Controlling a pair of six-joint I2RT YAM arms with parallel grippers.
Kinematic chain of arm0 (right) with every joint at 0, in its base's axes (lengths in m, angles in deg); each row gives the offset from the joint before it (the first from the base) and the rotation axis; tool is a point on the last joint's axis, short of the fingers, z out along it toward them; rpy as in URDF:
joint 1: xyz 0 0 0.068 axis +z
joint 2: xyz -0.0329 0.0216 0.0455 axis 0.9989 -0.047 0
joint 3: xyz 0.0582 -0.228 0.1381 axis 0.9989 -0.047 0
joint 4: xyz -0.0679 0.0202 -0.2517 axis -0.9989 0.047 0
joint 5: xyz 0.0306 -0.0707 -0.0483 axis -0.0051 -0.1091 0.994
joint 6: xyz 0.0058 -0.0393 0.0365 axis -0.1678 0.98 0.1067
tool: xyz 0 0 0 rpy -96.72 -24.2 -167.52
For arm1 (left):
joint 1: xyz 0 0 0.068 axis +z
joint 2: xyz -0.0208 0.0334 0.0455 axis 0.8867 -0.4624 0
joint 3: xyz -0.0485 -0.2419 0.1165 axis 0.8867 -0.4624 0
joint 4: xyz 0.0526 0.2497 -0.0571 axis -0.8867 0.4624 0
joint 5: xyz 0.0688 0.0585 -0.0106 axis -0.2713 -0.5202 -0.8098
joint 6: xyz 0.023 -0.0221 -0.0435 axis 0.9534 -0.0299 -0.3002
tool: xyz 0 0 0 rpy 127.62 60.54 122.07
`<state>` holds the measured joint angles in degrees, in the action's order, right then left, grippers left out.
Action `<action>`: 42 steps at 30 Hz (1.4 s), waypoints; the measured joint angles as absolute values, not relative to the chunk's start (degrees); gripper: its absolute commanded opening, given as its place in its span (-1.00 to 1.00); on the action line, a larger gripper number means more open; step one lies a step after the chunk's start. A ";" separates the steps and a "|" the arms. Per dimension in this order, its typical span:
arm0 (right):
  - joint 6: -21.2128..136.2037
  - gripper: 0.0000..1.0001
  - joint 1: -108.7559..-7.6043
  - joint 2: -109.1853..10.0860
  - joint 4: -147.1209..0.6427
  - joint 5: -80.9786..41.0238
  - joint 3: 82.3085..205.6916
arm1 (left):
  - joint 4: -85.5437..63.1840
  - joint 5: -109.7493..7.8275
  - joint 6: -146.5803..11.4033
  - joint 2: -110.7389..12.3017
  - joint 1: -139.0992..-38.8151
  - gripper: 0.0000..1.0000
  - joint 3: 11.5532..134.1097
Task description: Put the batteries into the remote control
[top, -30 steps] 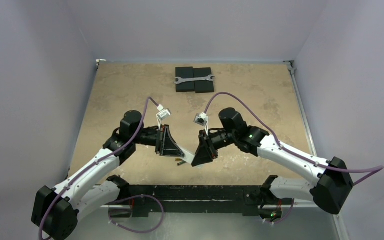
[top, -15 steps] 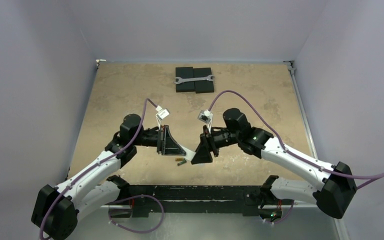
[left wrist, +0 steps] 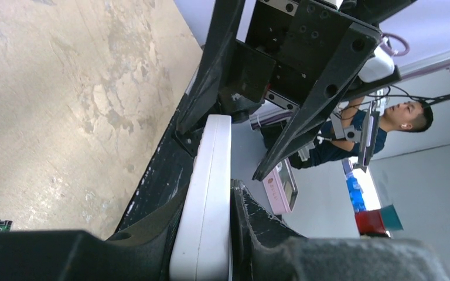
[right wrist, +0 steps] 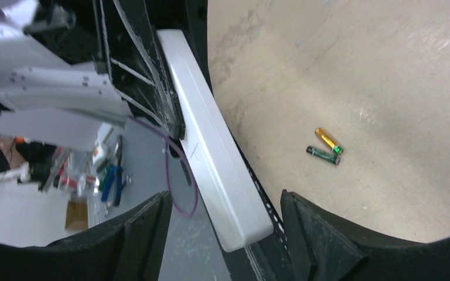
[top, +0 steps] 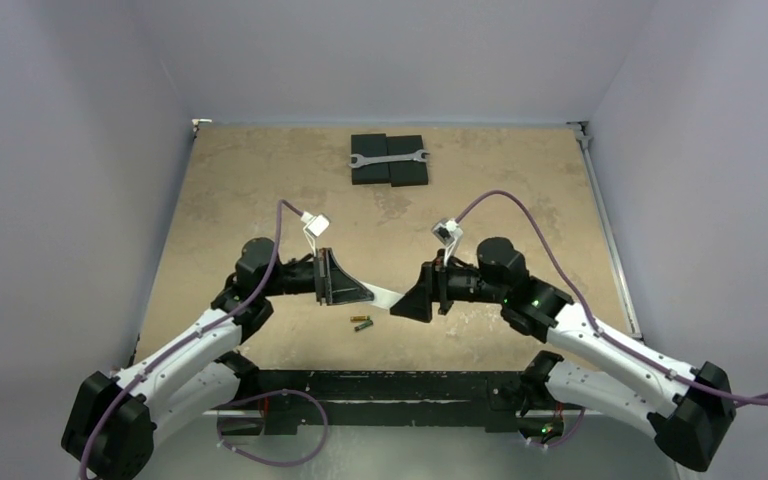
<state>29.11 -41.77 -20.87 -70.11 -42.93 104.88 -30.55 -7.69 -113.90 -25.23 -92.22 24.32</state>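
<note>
Light, roll-prone batteries [right wrist: 325, 146] are best pinched mid-length; the remote control [right wrist: 211, 152] is clamped by the left end effector [top: 360, 291]; the right end effector [top: 407, 305] is held wide, empty.

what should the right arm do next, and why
Probably lower the right gripper toward the batteries: its jaws stand open and empty, apart from the remote control, which the left gripper holds clamped, and both batteries lie loose on the table.

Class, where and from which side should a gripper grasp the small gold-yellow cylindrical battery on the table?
Probably from above, pinching the free end of the gold-yellow cylindrical battery: it lies flat on the tan tabletop, its other end close against the dark green battery.
</note>
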 measured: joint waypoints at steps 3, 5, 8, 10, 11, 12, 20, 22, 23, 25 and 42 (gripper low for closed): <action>25.66 0.52 -41.92 -17.42 -71.79 -39.41 103.09 | -31.38 -9.51 -114.53 -24.66 -92.22 -1.00 23.95; 23.62 0.52 -41.99 -15.52 -72.67 -37.02 101.99 | -32.28 -10.54 -115.30 -24.31 -92.24 -1.00 23.36; 20.89 0.51 -41.99 -13.46 -73.67 -33.99 100.05 | -33.85 -12.35 -116.91 -23.90 -92.24 -1.00 21.81; 19.65 0.50 -42.01 -12.91 -74.17 -32.39 98.98 | -35.18 -13.44 -118.07 -23.79 -92.24 -1.00 20.52; 19.06 0.49 -42.01 -12.74 -74.37 -31.69 98.47 | -35.75 -14.05 -118.47 -23.77 -92.24 -1.00 19.82; 18.55 0.48 -42.01 -12.61 -74.76 -31.12 97.95 | -36.52 -14.82 -119.23 -23.72 -92.24 -1.00 18.95; 13.85 0.36 -42.01 -12.24 -78.65 -28.32 94.02 | -40.78 -18.40 -123.19 -23.44 -92.24 -1.00 14.97; 12.89 0.32 -42.01 -12.35 -79.99 -28.26 92.92 | -41.79 -18.93 -124.17 -23.46 -92.24 -1.00 14.27; 12.50 0.30 -42.01 -12.37 -80.73 -28.26 92.35 | -42.27 -19.08 -124.50 -23.46 -92.24 -1.00 13.94; 11.73 0.25 -42.01 -12.41 -82.09 -28.28 91.48 | -42.90 -19.21 -125.11 -23.61 -92.24 -1.00 13.59; 8.17 -0.34 -42.18 -14.97 -89.36 -28.30 88.57 | -46.72 -19.06 -127.03 -26.37 -92.22 -1.00 12.91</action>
